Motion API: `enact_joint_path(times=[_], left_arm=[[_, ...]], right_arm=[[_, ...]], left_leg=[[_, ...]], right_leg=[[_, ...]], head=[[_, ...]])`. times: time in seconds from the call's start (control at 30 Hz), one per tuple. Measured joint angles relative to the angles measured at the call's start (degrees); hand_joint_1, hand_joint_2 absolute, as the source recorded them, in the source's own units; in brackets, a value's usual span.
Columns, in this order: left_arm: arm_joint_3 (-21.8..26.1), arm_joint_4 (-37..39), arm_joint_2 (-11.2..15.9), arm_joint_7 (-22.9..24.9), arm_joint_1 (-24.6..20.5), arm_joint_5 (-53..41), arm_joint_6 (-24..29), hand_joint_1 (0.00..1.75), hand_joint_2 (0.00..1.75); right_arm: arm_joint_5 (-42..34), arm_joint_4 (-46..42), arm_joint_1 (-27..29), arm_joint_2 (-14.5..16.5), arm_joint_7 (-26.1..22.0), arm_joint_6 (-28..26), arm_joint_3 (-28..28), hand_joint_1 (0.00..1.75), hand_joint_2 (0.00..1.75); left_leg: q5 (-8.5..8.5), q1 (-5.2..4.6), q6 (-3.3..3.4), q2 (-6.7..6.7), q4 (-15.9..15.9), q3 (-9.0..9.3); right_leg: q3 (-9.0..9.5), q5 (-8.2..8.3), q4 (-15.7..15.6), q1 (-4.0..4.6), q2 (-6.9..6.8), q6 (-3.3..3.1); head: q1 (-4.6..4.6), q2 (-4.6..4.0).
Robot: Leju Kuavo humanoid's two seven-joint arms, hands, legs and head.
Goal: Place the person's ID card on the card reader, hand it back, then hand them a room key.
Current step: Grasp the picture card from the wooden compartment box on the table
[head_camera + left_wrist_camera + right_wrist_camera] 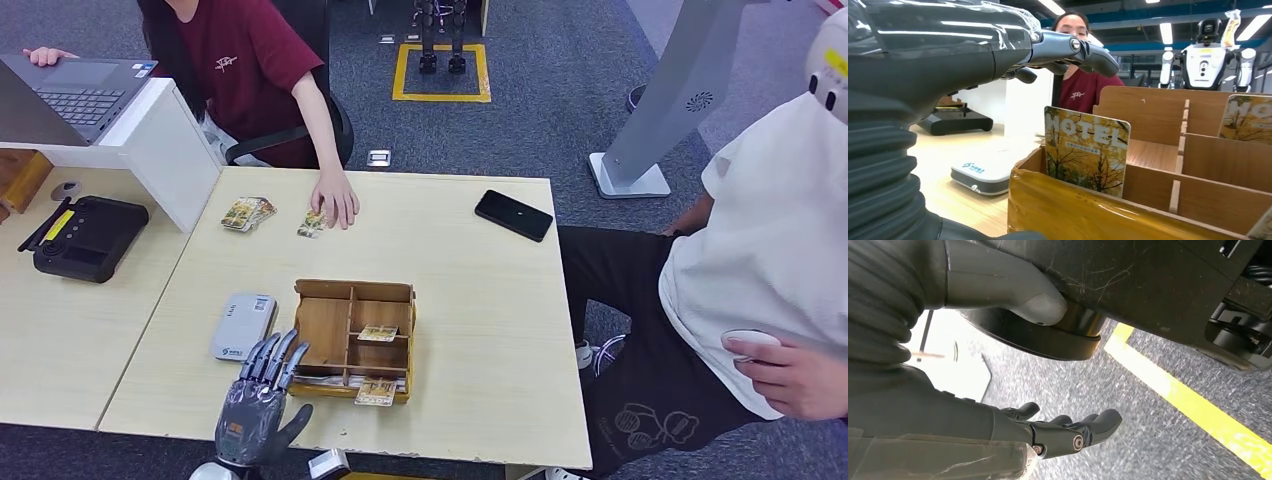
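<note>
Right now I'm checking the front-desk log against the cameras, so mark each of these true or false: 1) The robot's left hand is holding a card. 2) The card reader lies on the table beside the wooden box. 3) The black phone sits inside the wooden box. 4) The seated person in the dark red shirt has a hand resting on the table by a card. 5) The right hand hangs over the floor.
1) False: the left hand is open, holding nothing, at the wooden box.
2) True: the card reader lies just beside the box.
3) False: the black phone lies on the table, apart from the box.
4) True: the person's hand rests next to a card.
5) True: the right hand hangs open above grey carpet.
</note>
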Motion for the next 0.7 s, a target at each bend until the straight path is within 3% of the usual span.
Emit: enact_joint_path(times=[0.7], left_arm=[[1.27, -1.32, -0.99, -1.27, 2.16, 2.51, 0.02, 0.0, 1.75]], right_arm=[[-5.59, 0.0, 0.65, -0.05, -0.21, -2.26, -6.66, 0.0, 1.75]], left_leg=[[0.0, 0.0, 0.0, -0.01, 0.0, 0.0]], right_leg=[[0.0, 0.0, 0.0, 0.0, -0.02, 0.0]], head=[[-0.01, -0.01]])
